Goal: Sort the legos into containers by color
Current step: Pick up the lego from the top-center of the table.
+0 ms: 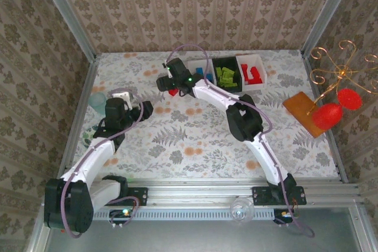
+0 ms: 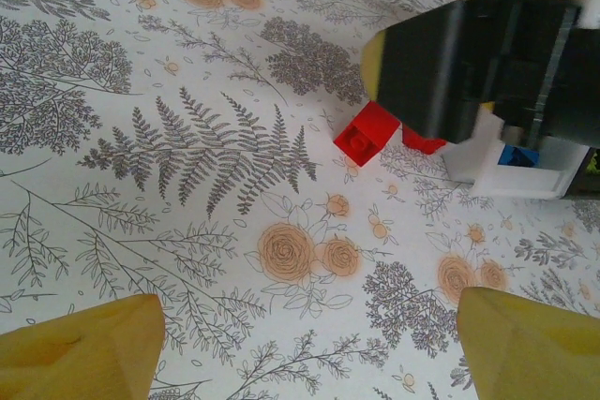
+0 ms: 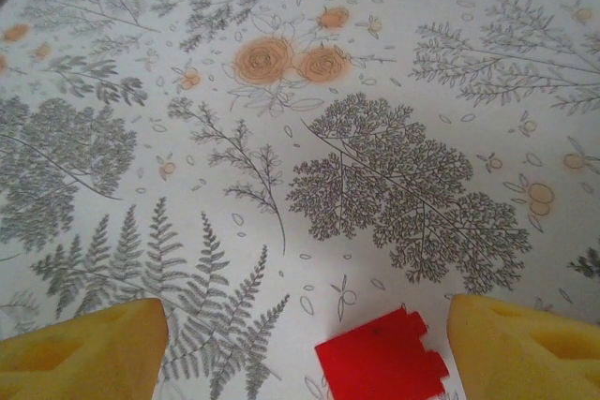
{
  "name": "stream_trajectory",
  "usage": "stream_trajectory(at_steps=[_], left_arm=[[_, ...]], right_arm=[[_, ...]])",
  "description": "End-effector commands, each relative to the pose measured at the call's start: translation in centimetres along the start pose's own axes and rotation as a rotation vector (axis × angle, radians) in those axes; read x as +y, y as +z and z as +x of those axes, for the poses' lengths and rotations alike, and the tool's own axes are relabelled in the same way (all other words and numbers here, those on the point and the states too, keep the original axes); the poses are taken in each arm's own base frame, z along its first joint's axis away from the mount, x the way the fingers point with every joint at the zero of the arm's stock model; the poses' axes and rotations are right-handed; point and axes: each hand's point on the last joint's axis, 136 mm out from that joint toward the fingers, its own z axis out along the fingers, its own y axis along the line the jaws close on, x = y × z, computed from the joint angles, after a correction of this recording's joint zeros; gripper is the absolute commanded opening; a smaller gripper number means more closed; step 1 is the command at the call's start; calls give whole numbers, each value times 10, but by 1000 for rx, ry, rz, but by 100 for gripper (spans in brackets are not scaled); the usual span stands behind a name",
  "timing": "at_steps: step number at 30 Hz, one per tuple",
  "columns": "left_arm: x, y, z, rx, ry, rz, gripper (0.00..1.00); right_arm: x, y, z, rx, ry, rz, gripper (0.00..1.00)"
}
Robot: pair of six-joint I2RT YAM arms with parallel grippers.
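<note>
The containers stand in a row at the back. The left white tray (image 1: 202, 75) holds blue legos, the black middle tray (image 1: 226, 75) green ones, and the right white tray (image 1: 254, 74) red ones. A red lego (image 1: 173, 92) lies on the table in front of the left tray. My right gripper (image 1: 171, 84) hovers over it, open. In the right wrist view the red lego (image 3: 382, 362) lies between the yellow fingers, close to the right one, untouched. My left gripper (image 1: 144, 109) is open and empty over bare cloth. Its camera sees the red lego (image 2: 367, 131) and a second red piece (image 2: 424, 144).
A pale teal cup (image 1: 97, 100) sits at the left, behind my left arm. A flat orange block (image 1: 305, 112) and red ornaments on gold wire (image 1: 333, 110) stand at the right. Metal rails and papered walls enclose the table.
</note>
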Motion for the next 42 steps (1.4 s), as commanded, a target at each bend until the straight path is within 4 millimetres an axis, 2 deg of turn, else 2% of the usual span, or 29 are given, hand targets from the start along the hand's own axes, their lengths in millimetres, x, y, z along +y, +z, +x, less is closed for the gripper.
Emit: stream_trajectory(at_steps=[1,12,22,30,35,39,42], left_arm=[[2,-4,-1,-7,-9,-4,83],[-1,-5,-2,-8,-11,16,83],[-2,-5,-2,-7,-12,24,83],[-3,-5,-2,-8,-9,24,83],[3,-8,-3,-21,-20,-2,83],[4,-10,-4,-32,-24,-5,83],[5,-10,-4,-32,-25,-5,83]], right_arm=[[-11,12,18,104,32,1,79],[-19,40,38,167,118,-46,77],[-9,33,55,255,95,-77,74],[3,17,61,295,-8,-51,72],[-3,13,70,310,-87,26,71],[-7,18,79,326,-104,51,69],[-7,21,76,313,-108,47,68]])
